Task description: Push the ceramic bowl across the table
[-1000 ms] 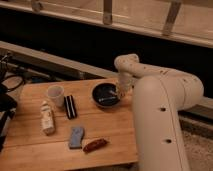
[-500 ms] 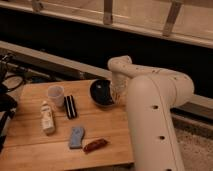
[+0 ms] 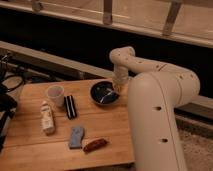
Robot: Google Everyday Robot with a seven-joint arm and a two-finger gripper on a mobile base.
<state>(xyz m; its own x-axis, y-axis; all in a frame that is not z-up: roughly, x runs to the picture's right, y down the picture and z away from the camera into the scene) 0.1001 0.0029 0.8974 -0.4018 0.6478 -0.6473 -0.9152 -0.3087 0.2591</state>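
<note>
One ceramic bowl [image 3: 104, 93] centre frame, far edge of table [image 3: 105, 132]. Gripper [image 3: 119, 88] at bowl's right rim; finger state cannot tell. One white cup [image 3: 55, 95], one bottle [image 3: 47, 118], label unreadable.

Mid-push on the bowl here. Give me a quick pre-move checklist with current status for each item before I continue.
1. Hand at the ceramic bowl: ok, it sits at the bowl's right rim.
2. Actual contact between hand and bowl: cannot tell.
3. Bowl fully on the table: ok, near the far edge but supported.
4. Path to the left: not ok, the black rectangular item and white cup lie that way.
5. Bowl upright: ok, its opening faces up.
6. Bottle, blue item and brown item: ok, nearer the front, apart from the bowl.
</note>
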